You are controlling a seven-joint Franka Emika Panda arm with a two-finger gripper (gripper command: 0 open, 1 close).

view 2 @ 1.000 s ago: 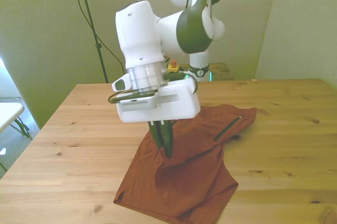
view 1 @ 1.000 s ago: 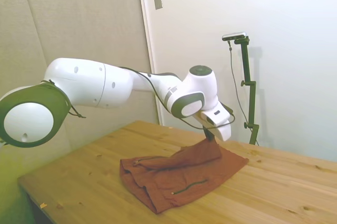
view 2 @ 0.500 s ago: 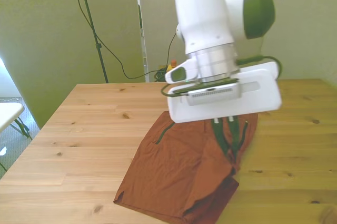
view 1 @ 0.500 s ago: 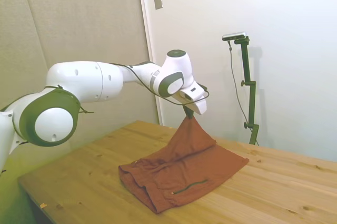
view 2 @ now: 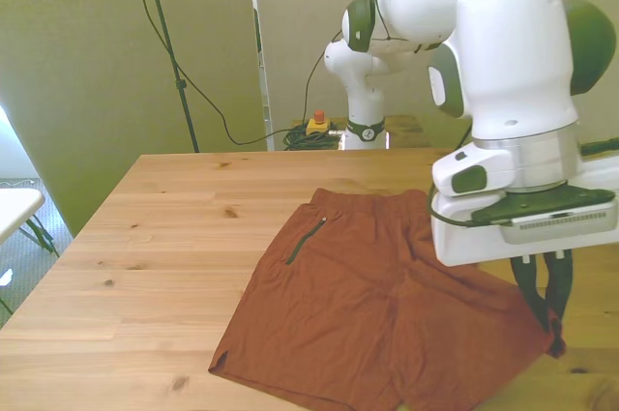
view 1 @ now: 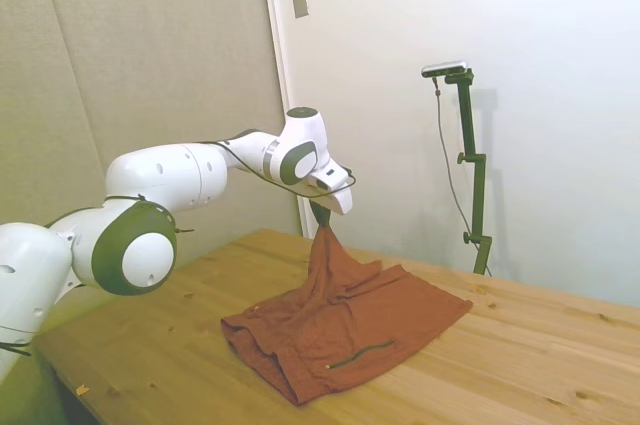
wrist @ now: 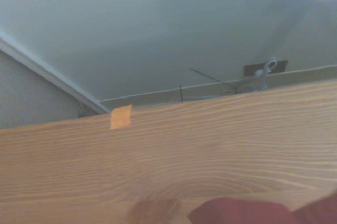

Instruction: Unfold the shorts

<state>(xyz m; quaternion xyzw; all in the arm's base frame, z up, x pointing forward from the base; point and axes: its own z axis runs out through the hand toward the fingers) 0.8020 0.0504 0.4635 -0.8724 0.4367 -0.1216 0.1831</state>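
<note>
Gripper: the gripper (view 2: 546, 309) is clenched on one corner of the shorts (view 2: 368, 305), its dark fingers (view 2: 527, 290) pinching the cloth at the front view's right.
Gripper height: in the side view the gripper (view 1: 322, 222) is raised above the worktop (view 1: 520, 345), and the held cloth rises to it in a narrow peak.
Shorts: the rust-brown shorts (view 1: 345, 330) lie mostly spread flat on the worktop (view 2: 145, 237), waistband toward the far edge, with only the pinched corner lifted.
Zipper: a thin dark pocket zipper (view 2: 305, 240) runs down the leg on the front view's left; the side view shows the same zipper line (view 1: 360, 353) near the cloth's near edge.
Cloth edges: the hem on the front view's left lies close to the worktop's near edge; the raised corner hangs near that edge at the front view's right.
Open room: bare wood stretches wide on the front view's left of the shorts, and a band of wood lies between the waistband and the far edge.
Wrist view: blurred wood grain of the worktop (wrist: 210, 145), a small orange tape square (wrist: 120, 117) at its edge, and a sliver of rust cloth (wrist: 237, 213).
</note>
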